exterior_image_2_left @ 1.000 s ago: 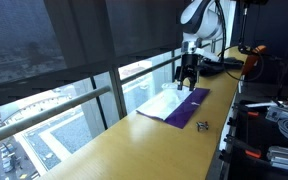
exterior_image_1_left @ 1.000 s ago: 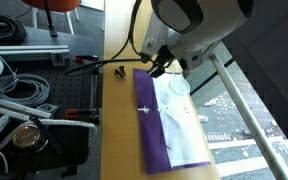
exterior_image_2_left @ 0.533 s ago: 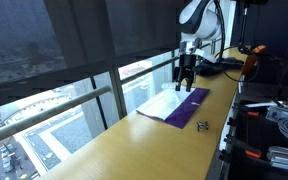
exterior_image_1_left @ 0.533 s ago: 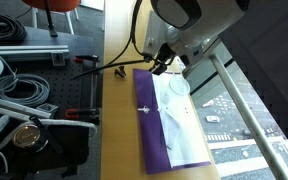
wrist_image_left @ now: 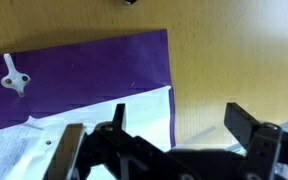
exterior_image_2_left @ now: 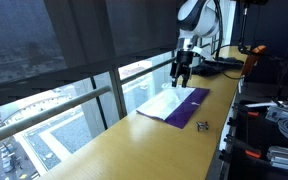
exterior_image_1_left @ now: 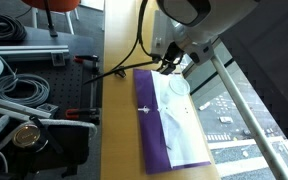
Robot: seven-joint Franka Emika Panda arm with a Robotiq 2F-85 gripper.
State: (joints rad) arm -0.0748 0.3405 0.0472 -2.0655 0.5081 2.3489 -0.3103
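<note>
A purple mat (exterior_image_1_left: pixel 156 125) (exterior_image_2_left: pixel 187 104) lies on the wooden tabletop with white paper (exterior_image_1_left: pixel 180 115) (exterior_image_2_left: pixel 162 102) spread over its window side. A small white hook-shaped piece (exterior_image_1_left: pixel 144 108) (wrist_image_left: pixel 14 76) rests on the mat's bare purple part. My gripper (exterior_image_1_left: pixel 168 66) (exterior_image_2_left: pixel 183 73) hangs well above the mat's far end, over the corner of the white paper. In the wrist view my gripper (wrist_image_left: pixel 184 128) is open and empty, one finger above the white paper (wrist_image_left: pixel 79 130) and the other above bare wood beside the purple mat (wrist_image_left: pixel 94 65).
A small dark clip (exterior_image_2_left: pixel 202 125) (wrist_image_left: pixel 131 2) lies on the wooden table (exterior_image_1_left: pixel 119 120) beside the mat's long purple edge. A black cable (exterior_image_1_left: pixel 109 73) crosses the table near the arm. Cables and gear (exterior_image_1_left: pixel 24 100) crowd one side; a glass railing (exterior_image_1_left: pixel 239 110) runs along the opposite edge.
My gripper has drifted slightly toward the window side over the mat's end, still open. Nothing on the table has moved.
</note>
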